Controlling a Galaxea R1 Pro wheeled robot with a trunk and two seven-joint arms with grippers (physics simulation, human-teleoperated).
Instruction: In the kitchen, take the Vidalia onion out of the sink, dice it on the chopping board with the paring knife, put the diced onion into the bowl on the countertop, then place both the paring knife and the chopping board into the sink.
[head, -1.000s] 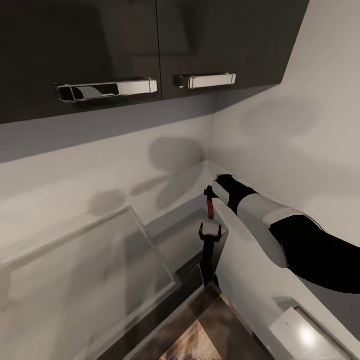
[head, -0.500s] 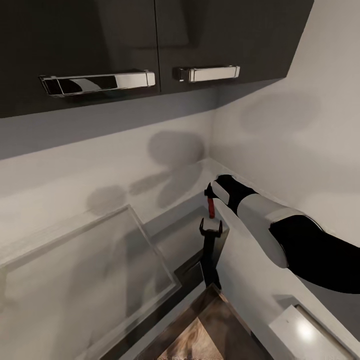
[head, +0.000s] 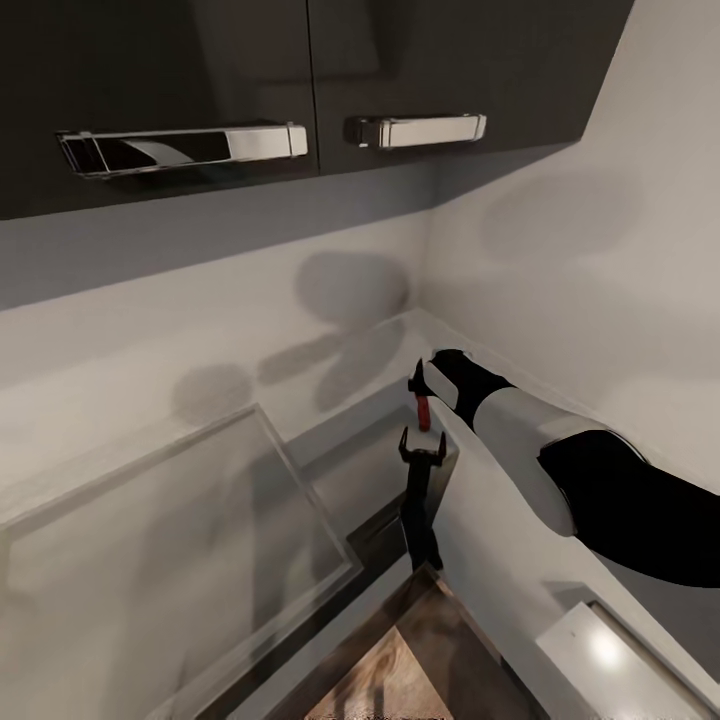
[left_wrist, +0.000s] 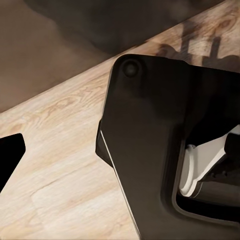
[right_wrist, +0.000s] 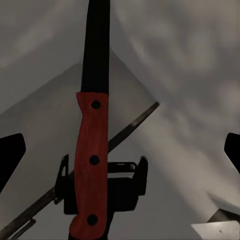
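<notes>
My right tool (head: 424, 392) is up by the wall corner, over the sink (head: 380, 470), w/ the paring knife (head: 423, 412) at its tip; can't tell if it's clamped on it. In the right wrist cam the red handle (right_wrist: 90, 165) sits close between the fingertips. Wood floor (head: 400, 660) is at the frame's bottom edge. Left tool (left_wrist: 10, 160): fingertip over wood floor (left_wrist: 55, 165), opening unclear.

A glossy red riveted handle is seen on the paring knife (right_wrist: 91, 165); the cabinet handles (head: 415, 130) are polished chrome.
</notes>
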